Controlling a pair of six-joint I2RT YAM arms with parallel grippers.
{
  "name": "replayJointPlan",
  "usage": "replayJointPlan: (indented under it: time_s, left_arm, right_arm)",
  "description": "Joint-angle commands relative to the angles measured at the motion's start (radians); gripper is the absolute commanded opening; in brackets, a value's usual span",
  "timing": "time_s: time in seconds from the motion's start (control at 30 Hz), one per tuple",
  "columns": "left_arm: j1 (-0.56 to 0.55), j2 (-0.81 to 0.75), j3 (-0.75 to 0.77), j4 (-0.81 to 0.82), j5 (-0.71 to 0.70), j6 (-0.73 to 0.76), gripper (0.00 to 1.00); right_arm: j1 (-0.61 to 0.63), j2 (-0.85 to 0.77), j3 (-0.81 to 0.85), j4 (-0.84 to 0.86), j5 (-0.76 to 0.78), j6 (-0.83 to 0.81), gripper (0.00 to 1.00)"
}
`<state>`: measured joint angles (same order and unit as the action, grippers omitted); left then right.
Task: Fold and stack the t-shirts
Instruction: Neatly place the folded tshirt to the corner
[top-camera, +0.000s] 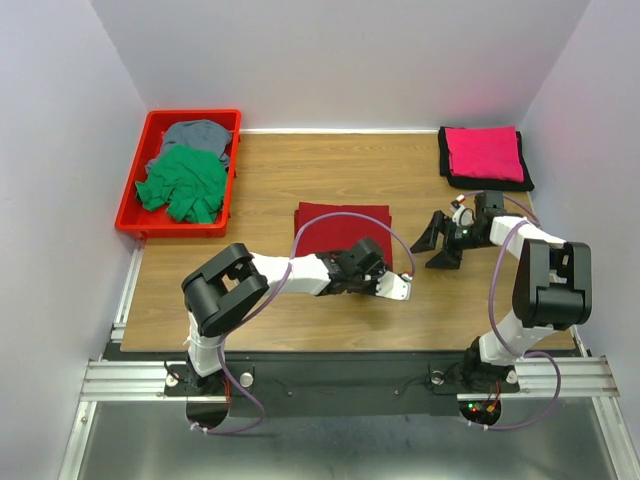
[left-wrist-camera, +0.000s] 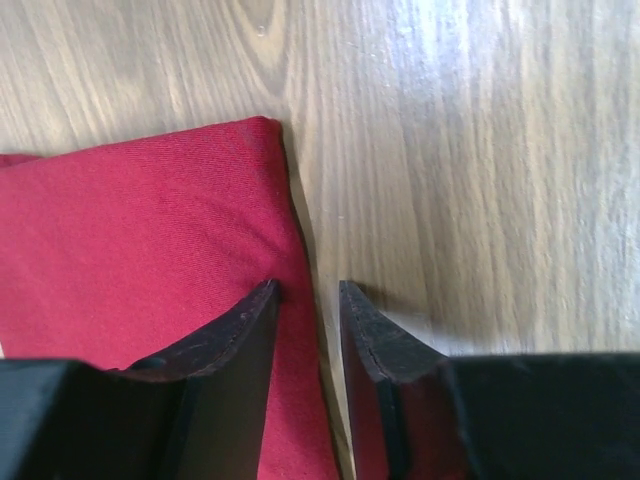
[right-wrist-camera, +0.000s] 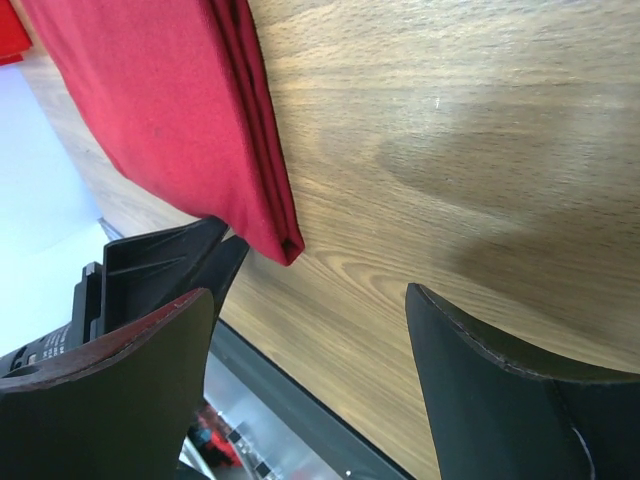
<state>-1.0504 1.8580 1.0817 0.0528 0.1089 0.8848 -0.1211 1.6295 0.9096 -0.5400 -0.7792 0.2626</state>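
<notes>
A folded dark red t-shirt (top-camera: 338, 226) lies flat at the table's middle. My left gripper (top-camera: 358, 262) is at its near right edge. In the left wrist view the jaws (left-wrist-camera: 308, 290) stand part open, with the shirt's (left-wrist-camera: 140, 260) right edge between them; one finger is over the cloth, the other on the wood. My right gripper (top-camera: 436, 247) is open and empty just right of the shirt, low over bare wood (right-wrist-camera: 310, 292). The right wrist view shows the shirt's folded corner (right-wrist-camera: 170, 100). A pink t-shirt (top-camera: 484, 152) lies folded on a black one (top-camera: 520, 183) at the back right.
A red bin (top-camera: 130, 205) at the back left holds a crumpled green t-shirt (top-camera: 185, 185) and a grey one (top-camera: 198, 133). White walls close in the table on three sides. The near table edge and a metal rail (top-camera: 330, 375) run below the arms.
</notes>
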Motion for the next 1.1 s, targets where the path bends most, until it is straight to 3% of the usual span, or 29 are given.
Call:
replayJointPlan:
  time_s: [0.0, 0.13, 0.87, 0.97, 1.07]
  left_arm:
    - [-0.005, -0.025, 0.037, 0.016, -0.017, 0.006, 0.41]
    - [-0.007, -0.069, 0.061, -0.025, 0.02, 0.009, 0.48]
    - [0.026, 0.065, 0.145, -0.051, 0.058, 0.059, 0.49]
    - [0.05, 0.09, 0.171, -0.051, 0.067, 0.063, 0.44]
    - [0.07, 0.102, 0.199, -0.082, 0.096, 0.051, 0.24]
  right_arm:
    - [0.005, 0.004, 0.028, 0.034, -0.045, 0.012, 0.84]
    - [0.005, -0.002, 0.017, 0.041, -0.046, 0.018, 0.85]
    - [-0.006, -0.002, 0.017, 0.06, -0.048, 0.01, 0.91]
    - [-0.006, 0.003, 0.014, 0.064, -0.051, 0.015, 0.91]
    - [-0.006, 0.018, 0.017, 0.083, -0.06, 0.023, 0.91]
